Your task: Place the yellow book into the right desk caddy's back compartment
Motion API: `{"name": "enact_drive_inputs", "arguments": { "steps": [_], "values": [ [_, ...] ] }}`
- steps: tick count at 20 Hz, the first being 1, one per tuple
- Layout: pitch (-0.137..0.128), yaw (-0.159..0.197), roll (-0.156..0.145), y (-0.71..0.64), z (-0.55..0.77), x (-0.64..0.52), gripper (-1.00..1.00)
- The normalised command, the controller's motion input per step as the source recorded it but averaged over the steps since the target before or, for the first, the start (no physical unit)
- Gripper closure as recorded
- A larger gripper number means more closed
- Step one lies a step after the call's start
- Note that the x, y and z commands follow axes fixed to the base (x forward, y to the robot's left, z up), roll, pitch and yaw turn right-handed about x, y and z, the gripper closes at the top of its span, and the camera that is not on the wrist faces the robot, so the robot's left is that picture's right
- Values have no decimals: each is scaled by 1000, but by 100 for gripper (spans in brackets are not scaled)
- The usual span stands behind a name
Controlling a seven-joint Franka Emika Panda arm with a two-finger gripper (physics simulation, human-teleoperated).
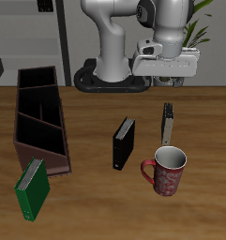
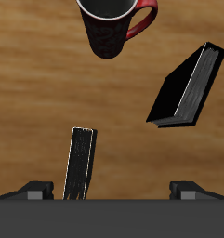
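We are at the approach — our gripper [image 1: 167,79] hangs spread and empty just above the yellow book [image 1: 168,122], standing at the mug's [image 1: 165,170] twelve o'clock; next, descend and clasp it.

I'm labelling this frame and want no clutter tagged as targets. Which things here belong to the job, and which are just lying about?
Part of the job:
- yellow book, standing behind the mug
- right desk caddy
- its back compartment
- gripper, above the yellow book

Just lying about:
- black book
- green book
- red mug
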Motion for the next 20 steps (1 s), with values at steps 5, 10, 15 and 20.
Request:
{"name": "enact_drive_inputs", "arguments": {
  "steps": [5,10,15,20],
  "values": [
    [2,8,-5,73,-189,24,-100],
    [-38,-8,12,157,-210,-129,-100],
    [-38,14,26,262,-283,-177,-100],
    [-25,21,13,108,-273,-51,-100]
  ]
}}
